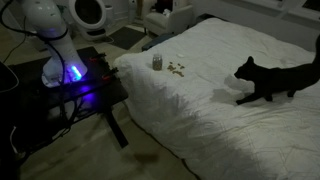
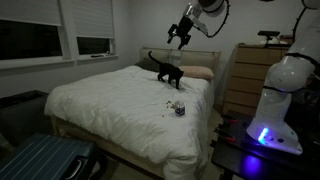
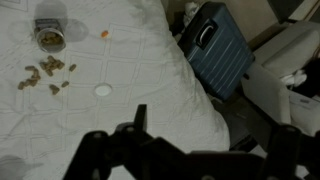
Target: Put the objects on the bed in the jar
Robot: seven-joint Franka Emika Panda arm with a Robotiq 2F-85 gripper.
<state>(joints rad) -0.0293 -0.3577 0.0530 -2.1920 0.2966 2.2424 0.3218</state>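
High above the bed [image 2: 100, 110], the gripper [image 2: 180, 38] hangs open and empty, while the olive-brown bits [image 3: 45, 75] lie scattered just beside the upright jar [image 3: 48, 33]. A black cat [image 1: 268, 78] on the cover could scatter them, topple the jar, or cross the arm's descent.

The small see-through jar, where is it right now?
The small greyish see-through jar stands upright on the white quilted bed near its corner in an exterior view, with the tiny olive-brown bits scattered just beside it.
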